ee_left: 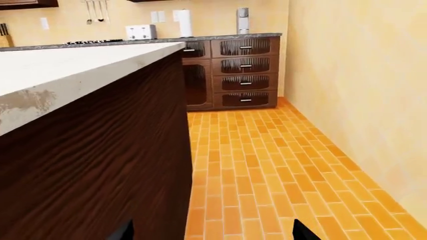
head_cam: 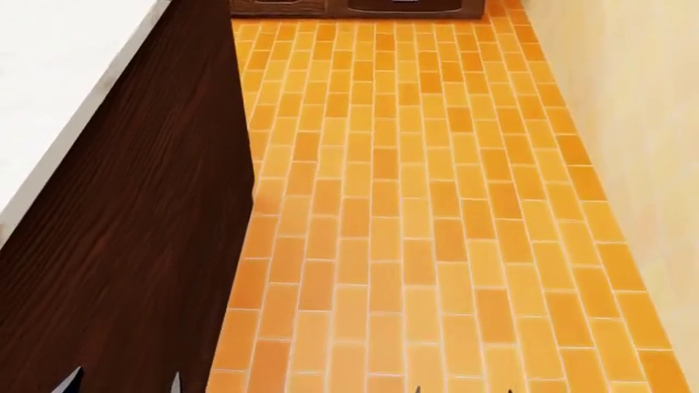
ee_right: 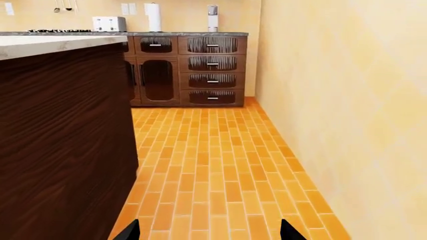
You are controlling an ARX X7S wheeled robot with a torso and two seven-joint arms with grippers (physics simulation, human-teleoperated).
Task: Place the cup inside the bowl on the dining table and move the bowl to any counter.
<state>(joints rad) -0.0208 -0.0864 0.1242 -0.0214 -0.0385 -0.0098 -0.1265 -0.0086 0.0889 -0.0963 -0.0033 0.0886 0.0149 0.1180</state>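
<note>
Neither the cup nor the bowl shows in any view. The dining table [ee_left: 80, 62] runs along my left side, with a white, faintly marbled top and a dark brown wooden side [head_cam: 131, 246]; the part of its top that shows holds nothing. The dark counter [ee_left: 227, 36] lies along the far wall, over brown drawers [ee_right: 212, 62]. My left gripper [ee_left: 213, 234] is open, its dark fingertips [ee_left: 303, 232] spread over the floor beside the table's side. My right gripper [ee_right: 210, 233] is open too, above bare floor, with nothing between its fingers.
An orange brick floor [head_cam: 415, 205] forms a corridor between the table and a yellow wall [ee_right: 347, 110] on the right. On the far counter stand a toaster [ee_left: 141, 32], a tall white roll [ee_left: 184, 23] and a silver appliance [ee_left: 243, 20].
</note>
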